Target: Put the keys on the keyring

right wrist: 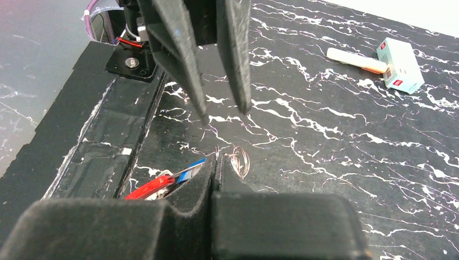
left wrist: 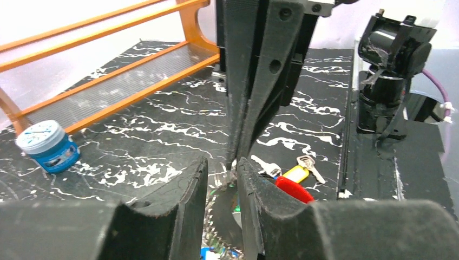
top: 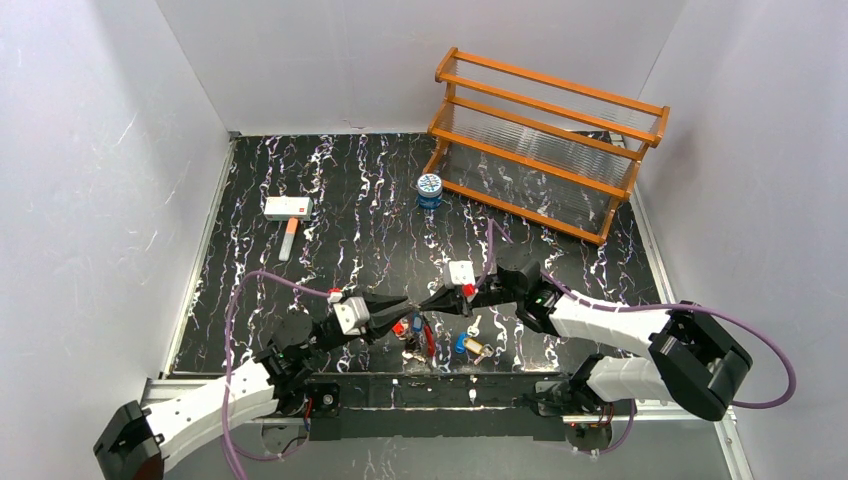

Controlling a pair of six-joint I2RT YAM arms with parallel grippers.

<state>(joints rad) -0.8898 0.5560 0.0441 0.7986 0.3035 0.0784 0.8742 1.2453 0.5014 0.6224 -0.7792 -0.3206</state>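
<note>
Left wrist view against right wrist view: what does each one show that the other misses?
Only the left wrist: the blue tin, the orange rack, a yellow key and a silver key. Only the right wrist: the white box and the pale stick beside it. Both: the red key, the black marbled table, and the opposing gripper, the right gripper in the left view, the left gripper in the right.
</note>
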